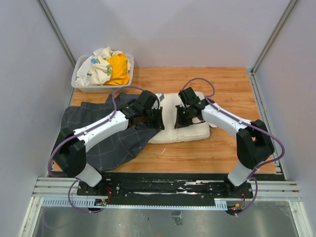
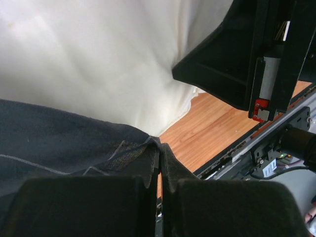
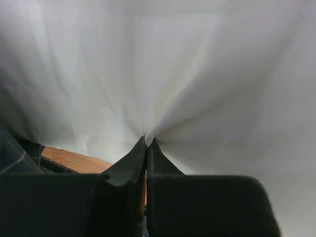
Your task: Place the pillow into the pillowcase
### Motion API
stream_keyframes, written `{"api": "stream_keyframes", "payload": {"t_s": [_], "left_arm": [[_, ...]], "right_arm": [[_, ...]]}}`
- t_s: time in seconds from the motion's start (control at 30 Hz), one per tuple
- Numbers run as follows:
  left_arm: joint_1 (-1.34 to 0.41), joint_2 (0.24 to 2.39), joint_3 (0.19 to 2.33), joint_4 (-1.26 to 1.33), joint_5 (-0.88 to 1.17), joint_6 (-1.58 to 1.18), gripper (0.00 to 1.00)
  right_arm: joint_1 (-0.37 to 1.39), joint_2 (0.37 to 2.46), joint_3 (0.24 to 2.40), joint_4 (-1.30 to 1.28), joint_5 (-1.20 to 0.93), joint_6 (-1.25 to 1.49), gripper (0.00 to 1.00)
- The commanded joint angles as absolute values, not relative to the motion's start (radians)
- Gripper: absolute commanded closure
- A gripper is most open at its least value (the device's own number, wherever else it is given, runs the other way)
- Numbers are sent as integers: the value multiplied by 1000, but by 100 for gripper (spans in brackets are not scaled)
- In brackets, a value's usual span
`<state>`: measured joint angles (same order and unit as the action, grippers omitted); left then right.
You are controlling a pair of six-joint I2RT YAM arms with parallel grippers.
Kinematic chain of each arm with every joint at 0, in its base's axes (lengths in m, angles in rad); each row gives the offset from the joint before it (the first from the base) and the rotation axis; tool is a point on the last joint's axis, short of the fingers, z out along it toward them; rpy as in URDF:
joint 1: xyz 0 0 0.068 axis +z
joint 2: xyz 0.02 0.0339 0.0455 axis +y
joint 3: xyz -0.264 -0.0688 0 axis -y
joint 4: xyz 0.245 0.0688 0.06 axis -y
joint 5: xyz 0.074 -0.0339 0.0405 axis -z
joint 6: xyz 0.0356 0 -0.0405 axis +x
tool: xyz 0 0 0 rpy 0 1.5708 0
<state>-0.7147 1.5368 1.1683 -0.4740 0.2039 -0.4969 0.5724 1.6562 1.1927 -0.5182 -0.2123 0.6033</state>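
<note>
Pillow (image 1: 192,132) mid-table (image 1: 227,84), left edge touching pillowcase (image 1: 106,143) | left gripper (image 2: 159,148) pinched on pillowcase hem | right gripper (image 3: 147,140) pinched on pillow fabric | bin (image 1: 98,89) far-left: patterned cloth (image 1: 96,66), yellow cloth (image 1: 118,69) inside

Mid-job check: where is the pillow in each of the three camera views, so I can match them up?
Top external: the pillow lies mid-table between both wrists.
Left wrist: pillow fills the upper left, above the pillowcase.
Right wrist: pillow covers nearly everything, pinched by the right gripper.
Shared landmark: the wooden table strip beside the pillow's edge.
</note>
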Motion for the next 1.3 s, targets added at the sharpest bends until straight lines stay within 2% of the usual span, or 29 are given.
{"api": "stream_keyframes", "payload": {"t_s": [0.0,0.27,0.43,0.67,0.83,0.9,0.97,1.07,1.27], "left_arm": [[-719,1478,1140,-385,273,-517,100],[-740,1451,997,-289,344,-593,100],[-819,1513,1061,-284,340,-602,100],[-822,1551,1191,-326,329,-565,100],[-821,1538,1111,-329,293,-566,100],[-820,1515,1065,-331,274,-575,94],[-813,1493,1052,-360,230,-579,77],[-790,1464,1089,-438,158,-575,60],[-721,1433,1272,-629,-38,-590,55]], "right_arm": [[614,1683,1273,-439,-273,636,99],[621,1702,1256,-424,-282,646,99],[622,1723,1312,-439,-285,640,99],[621,1718,1368,-465,-281,629,99],[621,1699,1337,-471,-273,622,99],[621,1687,1314,-471,-270,618,99],[622,1677,1288,-469,-263,609,99],[622,1669,1252,-469,-251,596,99],[627,1648,1207,-478,-208,572,99]]}}
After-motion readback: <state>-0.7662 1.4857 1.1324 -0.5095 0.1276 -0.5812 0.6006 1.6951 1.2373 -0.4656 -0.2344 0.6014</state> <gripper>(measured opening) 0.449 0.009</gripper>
